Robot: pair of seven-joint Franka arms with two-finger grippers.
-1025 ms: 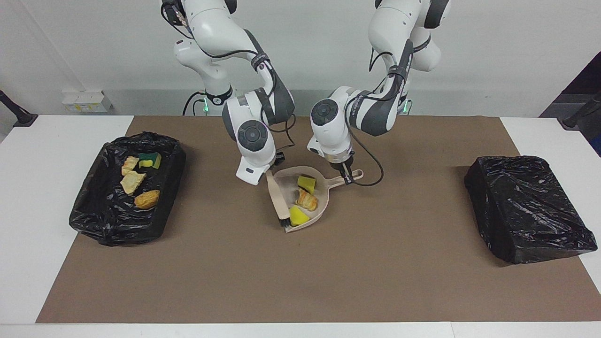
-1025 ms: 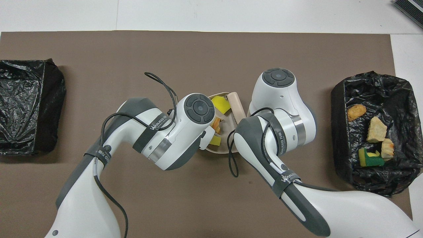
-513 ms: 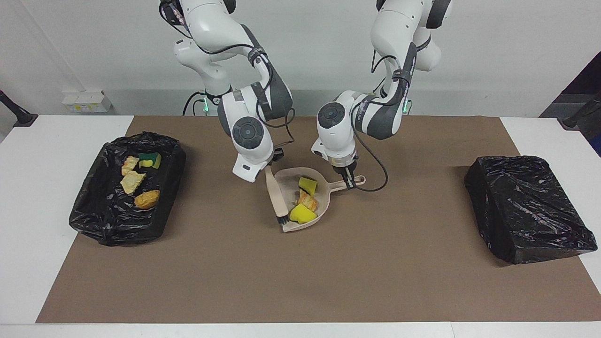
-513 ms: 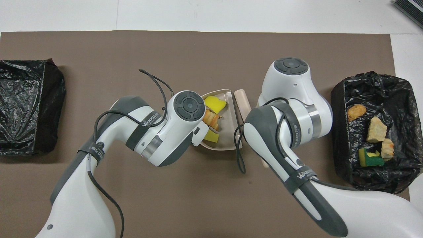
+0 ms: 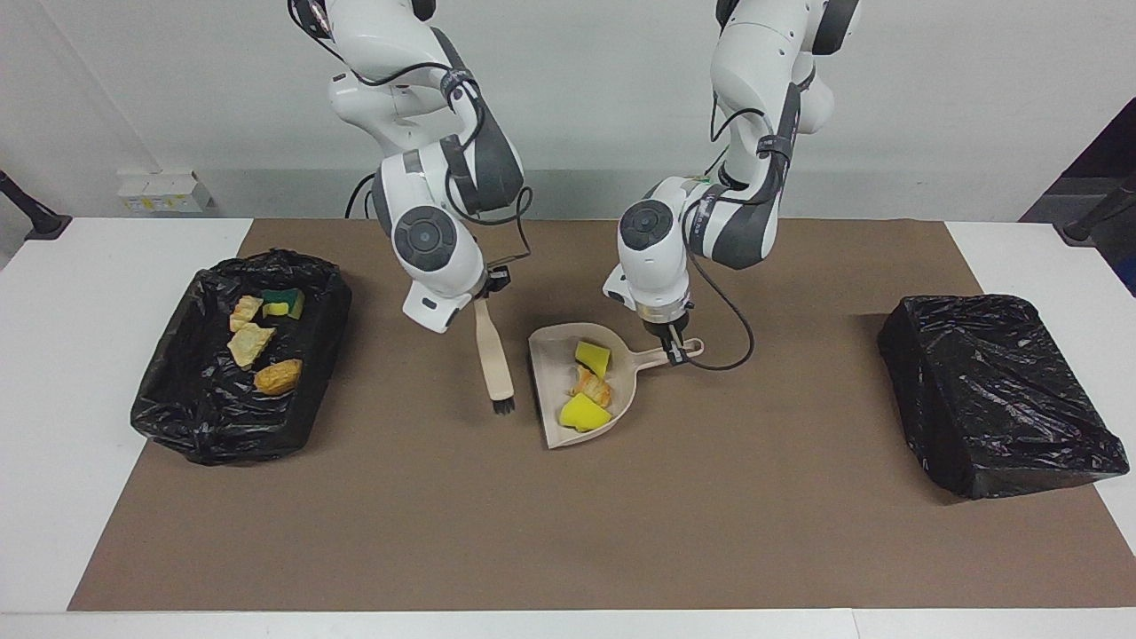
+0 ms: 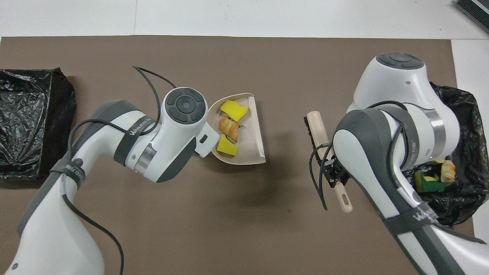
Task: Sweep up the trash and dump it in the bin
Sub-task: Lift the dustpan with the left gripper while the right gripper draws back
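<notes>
Brown-matted worktop point(image 5: 568, 532): left tool point(image 5: 674, 348) clenched the dustpan point(image 5: 550, 355) handle; three trash scraps point(image 5: 589, 387) lay in the pan. Right tool point(image 5: 484, 297), beside the dustpan, gripped the hand brush point(image 5: 493, 355). Other scraps point(image 5: 257, 342) lay in the open bin point(image 5: 293, 417).

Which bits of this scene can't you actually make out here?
- Overhead view: the right arm covers part of the open bin and its trash.
- Overhead view: the left arm hides the handle of the dustpan and the left end effector.
- Both views: black plastic hides the other bin's inside.
</notes>
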